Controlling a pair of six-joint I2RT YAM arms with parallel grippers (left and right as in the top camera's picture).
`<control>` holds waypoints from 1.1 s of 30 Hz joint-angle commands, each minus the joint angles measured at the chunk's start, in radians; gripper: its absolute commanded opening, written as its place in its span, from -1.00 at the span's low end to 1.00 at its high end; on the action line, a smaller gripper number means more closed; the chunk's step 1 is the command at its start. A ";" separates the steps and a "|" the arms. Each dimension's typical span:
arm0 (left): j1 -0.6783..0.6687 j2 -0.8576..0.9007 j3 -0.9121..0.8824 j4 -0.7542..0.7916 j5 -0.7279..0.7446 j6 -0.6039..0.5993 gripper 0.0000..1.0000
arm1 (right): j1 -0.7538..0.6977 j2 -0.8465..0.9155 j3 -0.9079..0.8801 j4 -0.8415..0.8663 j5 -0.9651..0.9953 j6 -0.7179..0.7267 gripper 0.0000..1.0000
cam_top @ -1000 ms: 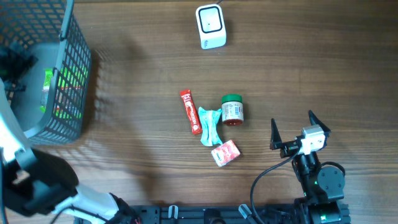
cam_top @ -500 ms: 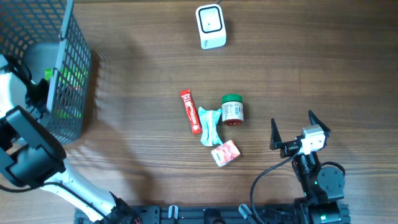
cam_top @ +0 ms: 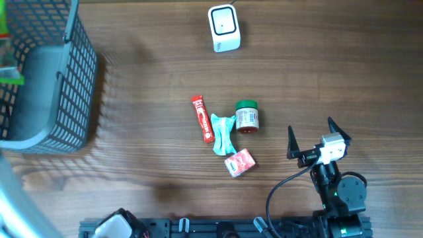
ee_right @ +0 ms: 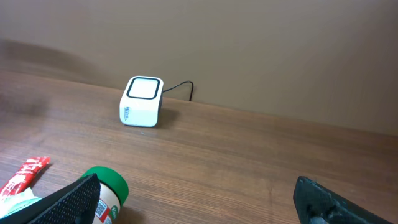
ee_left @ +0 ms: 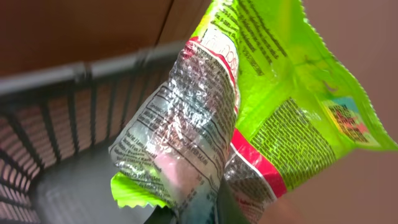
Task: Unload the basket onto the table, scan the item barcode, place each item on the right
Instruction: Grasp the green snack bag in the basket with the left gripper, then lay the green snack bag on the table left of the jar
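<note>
In the left wrist view my left gripper (ee_left: pixel 205 214) is shut on a crinkled green snack bag (ee_left: pixel 280 93), whose silvery printed side (ee_left: pixel 180 124) faces the camera. The bag hangs above the grey basket (ee_left: pixel 62 124). From overhead only a sliver of the green bag (cam_top: pixel 9 71) shows at the far left edge over the basket (cam_top: pixel 59 86); the left gripper itself is out of that frame. The white barcode scanner (cam_top: pixel 223 28) stands at the table's far middle and also shows in the right wrist view (ee_right: pixel 142 101). My right gripper (cam_top: pixel 310 125) is open and holds nothing at the near right.
Mid-table lie a red stick pack (cam_top: pixel 202 119), a teal packet (cam_top: pixel 223 133), a green-lidded jar (cam_top: pixel 247 116) on its side and a small red box (cam_top: pixel 239 162). The jar (ee_right: pixel 109 186) sits just ahead of my right gripper's left finger.
My left gripper shut on the green bag inside the basket and lifted it up and out toward the frame's left edge. The right arm has not moved.
</note>
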 commanded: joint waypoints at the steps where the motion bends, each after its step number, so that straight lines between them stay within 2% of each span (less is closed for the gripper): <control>1: -0.103 -0.109 -0.027 -0.162 0.095 -0.035 -0.92 | -0.002 -0.006 -0.001 0.002 -0.009 -0.009 0.99; 4: -0.331 -0.158 -0.147 -0.286 0.098 -0.043 -0.92 | -0.002 -0.006 -0.001 0.002 -0.009 -0.009 0.99; 6: -0.450 -0.162 -0.296 -0.273 0.078 -0.121 -0.92 | -0.002 -0.006 -0.001 0.002 -0.009 -0.009 0.99; 8: -0.559 -0.152 -0.514 -0.183 0.080 -0.179 -0.92 | -0.002 -0.006 -0.001 0.002 -0.009 -0.009 0.99; 10: -0.674 -0.130 -0.761 -0.011 0.079 -0.259 -0.92 | -0.002 -0.006 -0.001 0.002 -0.009 -0.009 1.00; 13: -0.787 -0.079 -1.030 0.306 0.049 -0.420 -0.92 | -0.002 -0.006 -0.001 0.002 -0.009 -0.009 0.99; 17: -0.876 0.034 -1.209 0.666 0.049 -0.513 -0.92 | -0.002 -0.006 -0.001 0.002 -0.009 -0.009 0.99; 19: -0.904 0.110 -1.216 0.717 0.049 -0.512 -0.88 | -0.002 -0.006 -0.001 0.002 -0.009 -0.009 0.99; 20: -0.914 0.139 -1.216 0.723 0.049 -0.512 -0.61 | -0.002 -0.006 -0.001 0.002 -0.009 -0.009 0.97; 21: -0.926 0.171 -1.216 0.721 0.050 -0.512 -0.03 | -0.002 -0.006 -0.001 0.002 -0.009 -0.009 0.99; 22: -0.937 0.194 -1.216 0.718 0.054 -0.507 0.39 | -0.002 -0.006 -0.001 0.002 -0.009 -0.009 0.99; 23: -0.944 0.197 -1.214 0.718 0.057 -0.454 0.98 | -0.002 -0.006 -0.001 0.002 -0.009 -0.009 0.99; 27: -0.944 0.106 -1.094 0.588 -0.008 -0.338 0.99 | -0.002 -0.006 -0.001 0.002 -0.009 -0.009 0.99; 30: -0.944 0.086 -0.962 0.486 -0.020 -0.194 1.00 | -0.002 -0.006 -0.001 0.002 -0.009 -0.008 0.99; 33: -0.896 0.087 -0.792 0.314 -0.076 -0.116 0.99 | -0.002 -0.006 -0.001 0.002 -0.009 -0.009 0.99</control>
